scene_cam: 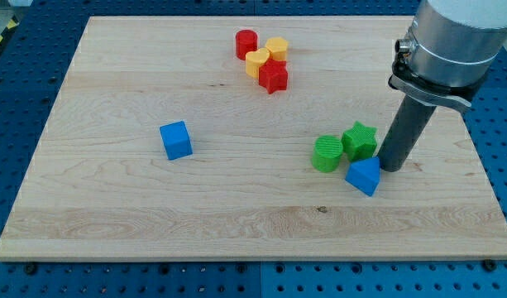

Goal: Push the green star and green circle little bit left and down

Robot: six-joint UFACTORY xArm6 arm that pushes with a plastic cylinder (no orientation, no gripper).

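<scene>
The green star (pixel 360 140) and the green circle (pixel 326 154) sit side by side, touching, at the right of the wooden board (pixel 112 215). The circle is to the star's left and a little lower. My tip (pixel 391 167) rests on the board just right of the star and close to it. A blue triangle block (pixel 364 175) lies just below the star, at the tip's lower left.
A blue cube (pixel 176 140) sits at the left middle. Near the top centre is a cluster: a red cylinder (pixel 246 44), a yellow hexagon (pixel 276 48), a yellow heart (pixel 257 62) and a red star (pixel 273 77). The board's right edge is well to the right of the tip.
</scene>
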